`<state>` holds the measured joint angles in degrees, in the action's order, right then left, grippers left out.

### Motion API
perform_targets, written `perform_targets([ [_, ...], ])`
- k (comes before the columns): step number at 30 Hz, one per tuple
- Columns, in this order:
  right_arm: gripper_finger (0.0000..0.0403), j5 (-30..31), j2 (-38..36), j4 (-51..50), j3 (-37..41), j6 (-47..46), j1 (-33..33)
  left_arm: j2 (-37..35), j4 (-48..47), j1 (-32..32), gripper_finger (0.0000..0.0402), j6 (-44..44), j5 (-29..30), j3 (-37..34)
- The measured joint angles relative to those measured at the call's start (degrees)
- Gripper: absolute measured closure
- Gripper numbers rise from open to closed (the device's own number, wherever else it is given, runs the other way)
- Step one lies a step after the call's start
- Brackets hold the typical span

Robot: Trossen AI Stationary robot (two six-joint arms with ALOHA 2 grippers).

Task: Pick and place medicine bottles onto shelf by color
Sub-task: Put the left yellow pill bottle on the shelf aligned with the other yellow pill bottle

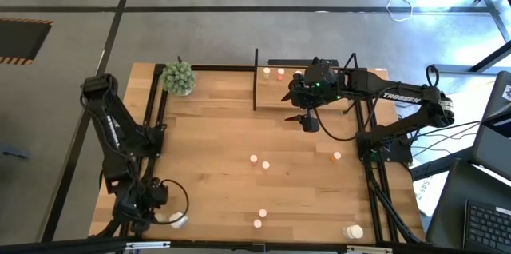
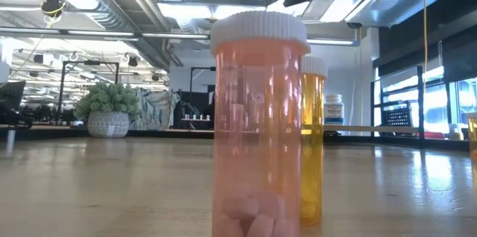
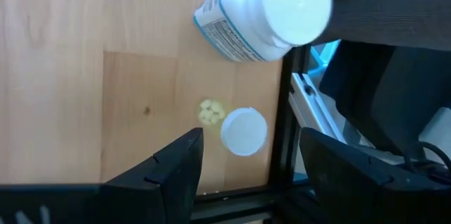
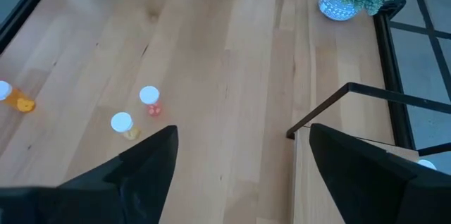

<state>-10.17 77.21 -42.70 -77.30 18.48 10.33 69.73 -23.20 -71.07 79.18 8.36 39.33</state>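
Small medicine bottles with white caps stand scattered on the wooden table: two mid-table (image 1: pixel 254 159) (image 1: pixel 266 164), one to the right (image 1: pixel 335 156), two at the near edge (image 1: pixel 262 214). In the low view the closest is pinkish (image 2: pixel 259 125), with an orange one (image 2: pixel 313 140) behind it. Three more (image 1: pixel 267 71) stand on the shelf (image 1: pixel 319 94) at the far side. My left gripper (image 3: pixel 250 168) hangs open at the near left corner, over a small white-capped bottle (image 3: pixel 243 131) beside a larger white bottle (image 3: pixel 264 16) standing upright. My right gripper (image 4: pixel 239 160) hangs open, high above the table by the shelf's front edge.
A green plant in a white pot (image 1: pixel 179 78) stands at the far left corner. A larger white bottle (image 1: pixel 354 232) is at the near right corner. The black frame rails (image 3: pixel 285 111) run along the table's edges. Bare wood lies between the bottle groups.
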Motion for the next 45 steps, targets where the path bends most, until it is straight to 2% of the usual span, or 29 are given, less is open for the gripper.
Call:
perform_targets([
  [16, 0.008, 0.02, 0.0, 0.03, 0.02, 0.01, -0.02, 7.89, 3.11, 0.0, 0.0172, 0.41, -0.33, 0.02],
  [22, 0.008, 0.02, 0.0, 0.04, 0.02, 0.02, -0.02, 7.97, 3.8, 0.0, 0.0172, 3.28, -0.32, 0.02],
  [45, 0.008, 0.02, 0.0, 0.04, 0.04, 0.0, -0.02, 7.94, 4.76, 0.07, 0.0172, 3.19, -0.33, 0.02],
])
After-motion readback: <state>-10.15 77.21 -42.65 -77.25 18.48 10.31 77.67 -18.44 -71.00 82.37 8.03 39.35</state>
